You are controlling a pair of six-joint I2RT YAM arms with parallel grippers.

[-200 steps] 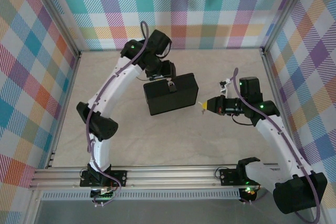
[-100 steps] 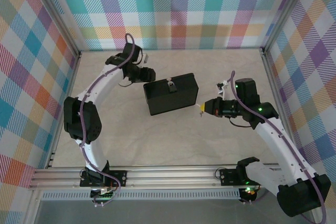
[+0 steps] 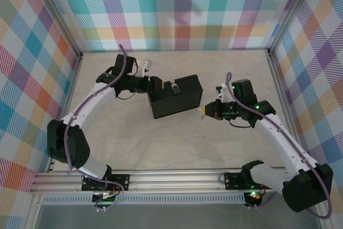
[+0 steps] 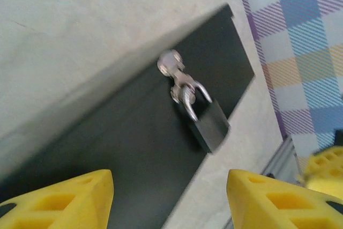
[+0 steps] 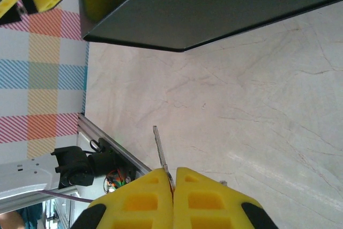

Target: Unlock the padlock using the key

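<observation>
Yellow moulded plastic marks both fingers of my left gripper (image 4: 169, 202), which stand spread wide with nothing between them, over the smooth matte top of the black box (image 4: 134, 148). Ahead of those tips and slightly to their right, the padlock (image 4: 208, 126) lies on the box top. It has a dark, squarish body, and its curved silver shackle is hooked through a shiny metal hasp (image 4: 171, 64).

On the other side, my right gripper (image 5: 172, 186) has its yellow fingers pressed together on the key (image 5: 160, 151), whose thin, flat steel blade pokes straight out past the tips. Beyond the blade lies bare table (image 5: 257, 105), pale and veined like stone, then the box's crisp lower edge. From above, the key sits near the box's right corner; I cannot tell if it touches.
</observation>
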